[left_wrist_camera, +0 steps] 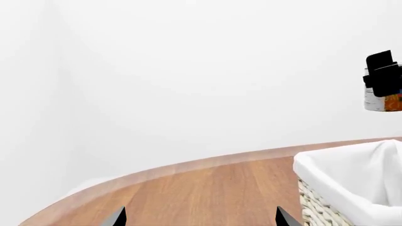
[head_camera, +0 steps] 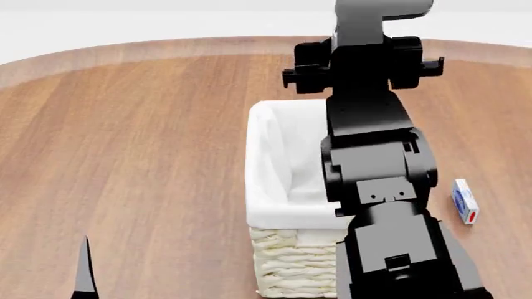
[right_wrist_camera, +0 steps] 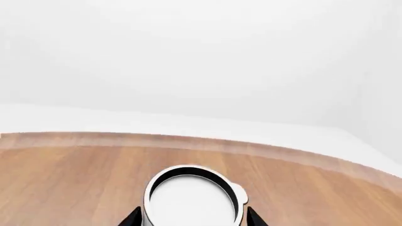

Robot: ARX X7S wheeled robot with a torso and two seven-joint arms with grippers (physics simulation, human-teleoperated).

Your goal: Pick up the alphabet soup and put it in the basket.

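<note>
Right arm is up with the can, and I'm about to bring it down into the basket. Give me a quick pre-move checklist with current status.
1. Can held: ok. The right gripper has a finger on each side of the alphabet soup can.
2. Can lifted above the basket: ok. In the left wrist view the can hangs higher than the rim.
3. Can centred over the opening: cannot tell. The right arm hides it in the head view.
4. Basket interior free: cannot tell. Only the white lining shows; the rest is hidden.
5. Left gripper out of the way: ok. It is open, low over the table, beside the basket.
6. Small box: ok, lying apart from the basket.
</note>
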